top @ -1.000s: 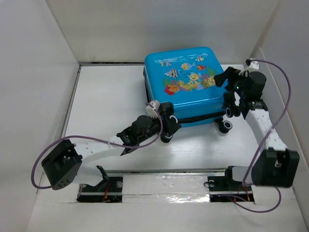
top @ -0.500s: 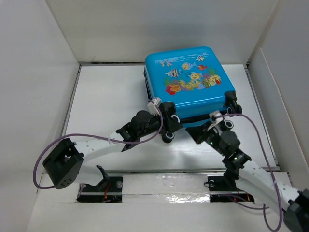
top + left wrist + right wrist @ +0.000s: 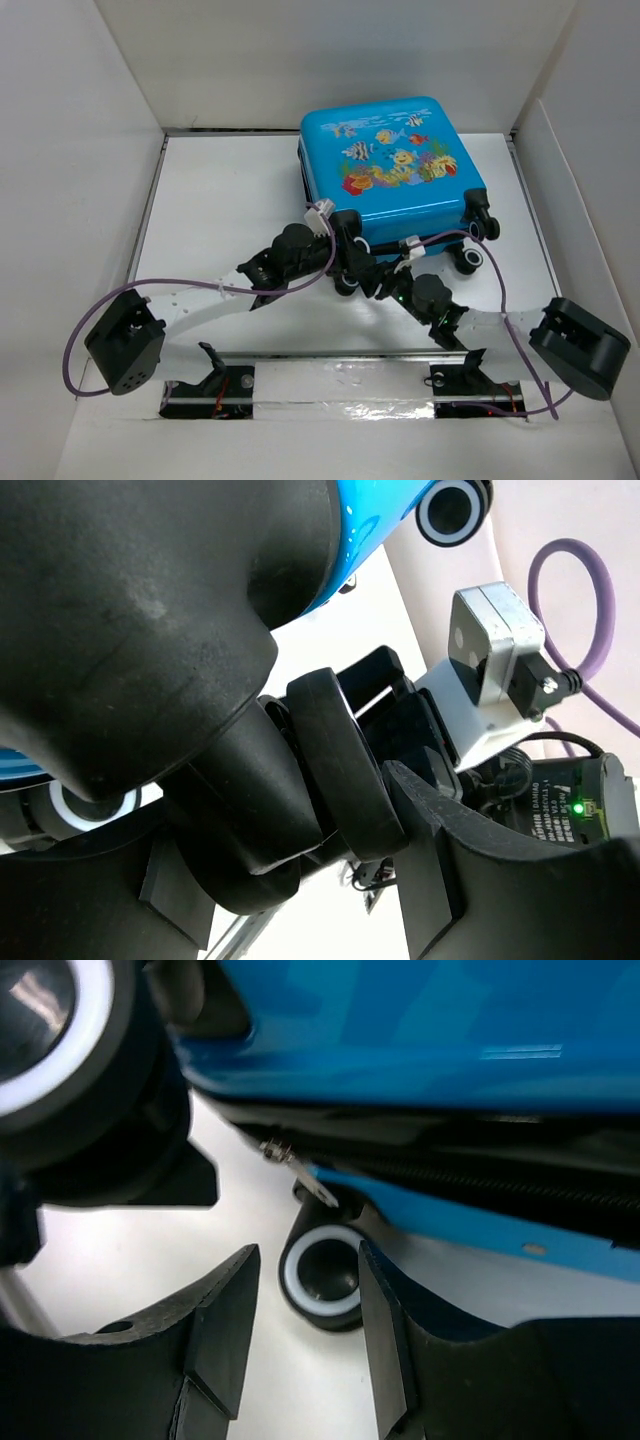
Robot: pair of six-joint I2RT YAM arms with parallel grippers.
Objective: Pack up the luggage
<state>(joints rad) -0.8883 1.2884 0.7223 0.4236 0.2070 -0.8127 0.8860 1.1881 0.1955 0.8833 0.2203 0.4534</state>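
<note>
- While both arms are bunched up at its near side, the blue fish-print suitcase point(image 3: 390, 165) lies flat on the white table point(image 3: 220, 200). Its printed shell is up and the lid is down, and it sits toward 1 o'clock from the arm bases, close to the back wall.
- Left gripper point(image 3: 347, 255) is pressed in at the suitcase's 7 o'clock corner, right by a black wheel with a white ring point(image 3: 346, 286). Its wrist view is mostly black wheel parts between the fingers (blue shell, white table and the other gripper around them), so I can't tell if the jaws are apart or clamped on something.
- Right gripper point(image 3: 372, 278) sits just beside the left one, at its 4 o'clock, nose aimed left at the lower wheel of the suitcase's 7 o'clock corner.
- Its jaws stand apart with nothing pinched. In its wrist view a small wheel point(image 3: 322, 1275) shows in the gap past the fingertips point(image 3: 225, 1310); touching or not, can't tell.
- In the same view a metal zipper pull point(image 3: 300, 1175) hangs at 12 o'clock from that wheel, off the dark zipper seam between the blue halves.
- A pair of wheels point(image 3: 468, 260) sticks out at the suitcase's 4 to 5 o'clock corner, apart from both grippers.
</note>
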